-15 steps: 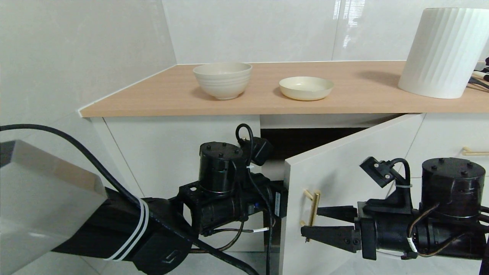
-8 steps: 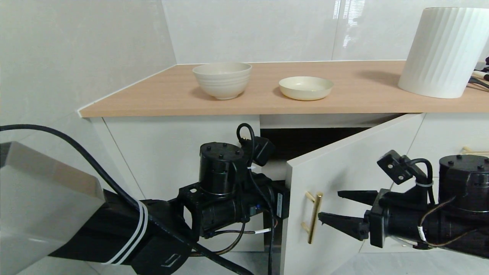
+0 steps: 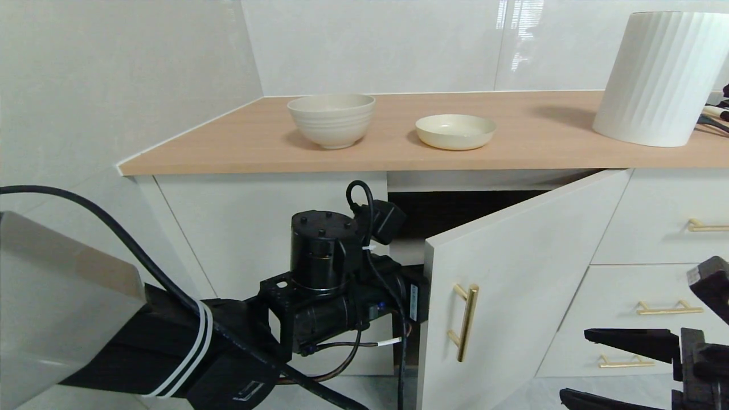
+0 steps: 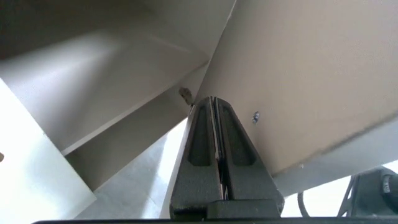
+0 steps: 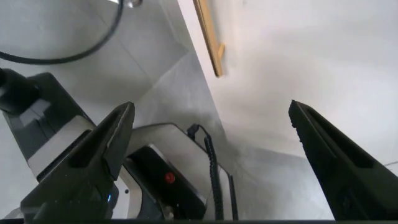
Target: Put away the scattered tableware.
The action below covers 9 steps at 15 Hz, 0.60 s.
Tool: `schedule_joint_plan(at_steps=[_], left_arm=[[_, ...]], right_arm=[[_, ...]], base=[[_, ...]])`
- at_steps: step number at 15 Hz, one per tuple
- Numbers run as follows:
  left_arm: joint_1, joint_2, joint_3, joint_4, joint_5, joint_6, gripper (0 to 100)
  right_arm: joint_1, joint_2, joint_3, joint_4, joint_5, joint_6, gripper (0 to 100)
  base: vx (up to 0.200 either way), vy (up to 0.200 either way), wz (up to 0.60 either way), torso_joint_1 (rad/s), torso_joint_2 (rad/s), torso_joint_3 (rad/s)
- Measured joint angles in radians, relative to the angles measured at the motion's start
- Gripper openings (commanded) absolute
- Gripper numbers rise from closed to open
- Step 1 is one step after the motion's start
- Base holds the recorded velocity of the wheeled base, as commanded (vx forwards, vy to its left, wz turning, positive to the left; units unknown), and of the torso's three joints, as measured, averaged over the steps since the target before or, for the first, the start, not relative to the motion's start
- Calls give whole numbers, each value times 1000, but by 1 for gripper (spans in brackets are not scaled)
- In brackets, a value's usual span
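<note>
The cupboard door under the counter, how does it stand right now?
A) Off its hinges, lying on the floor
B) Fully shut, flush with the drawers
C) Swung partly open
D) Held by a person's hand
C: the cupboard door angles out from the cabinet front, its gold handle is on the swung-out edge, and the dark opening shows behind its top edge.

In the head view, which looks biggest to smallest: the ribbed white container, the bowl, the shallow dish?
1. ribbed white container, by far
2. bowl
3. shallow dish, nearly as wide as the bowl but much lower
</note>
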Motion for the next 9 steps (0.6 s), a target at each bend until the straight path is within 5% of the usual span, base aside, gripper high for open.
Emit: schedule_joint_plan(at_steps=[3,9], left_arm=[[-13,-3,8,-79,11,-54,0],[-20,2,12,-40,10,-54,0]], right_arm=[[1,-39,2,1,0,1,100],[1,-54,2,0,0,1,100]], base=[[0,0,0,0,0,0],[0,0,0,0,0,0]])
